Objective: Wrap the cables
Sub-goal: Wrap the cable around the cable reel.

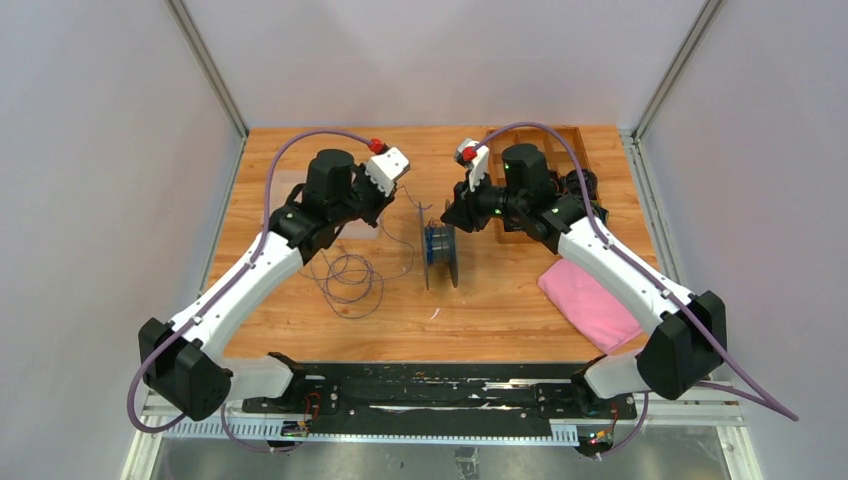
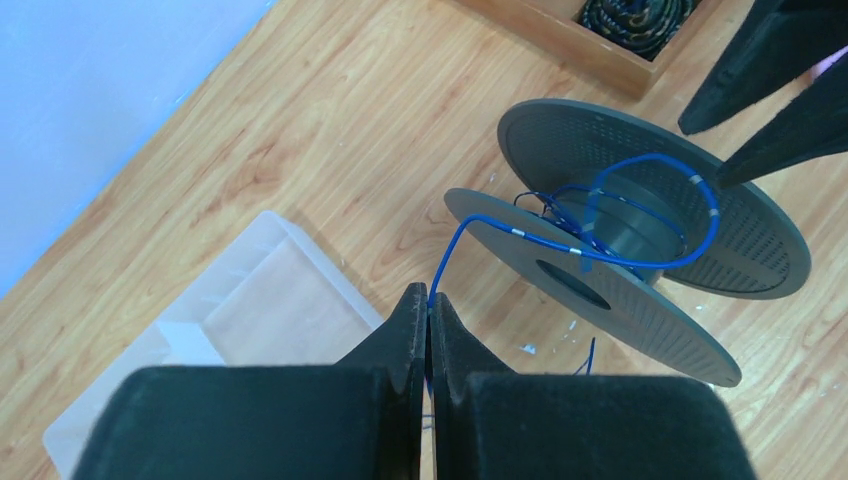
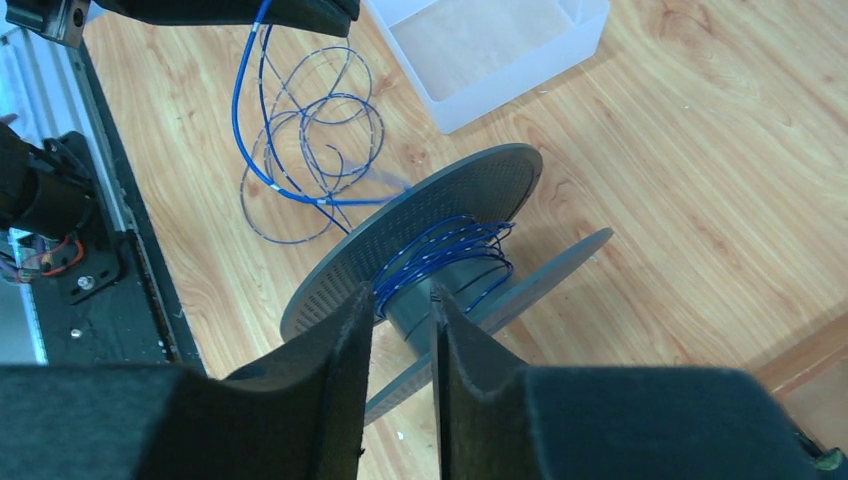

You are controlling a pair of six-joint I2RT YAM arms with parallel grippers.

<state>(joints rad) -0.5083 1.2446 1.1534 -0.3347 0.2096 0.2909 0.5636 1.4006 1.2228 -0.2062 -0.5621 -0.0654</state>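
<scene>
Your left jaws are clamped on the thin blue cable (image 2: 520, 233), which runs to the grey plastic spool (image 2: 640, 310) standing on the wooden counter (image 1: 500, 310). Loose loops of it lie beside the spool. Your right jaws stand slightly parted at the spool.

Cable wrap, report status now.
Left gripper shut on the cable. Right gripper open at the spool, holding nothing. Cable partly wound, loose loops lying on the table. Clear tray beside the loops, off the spool.
</scene>
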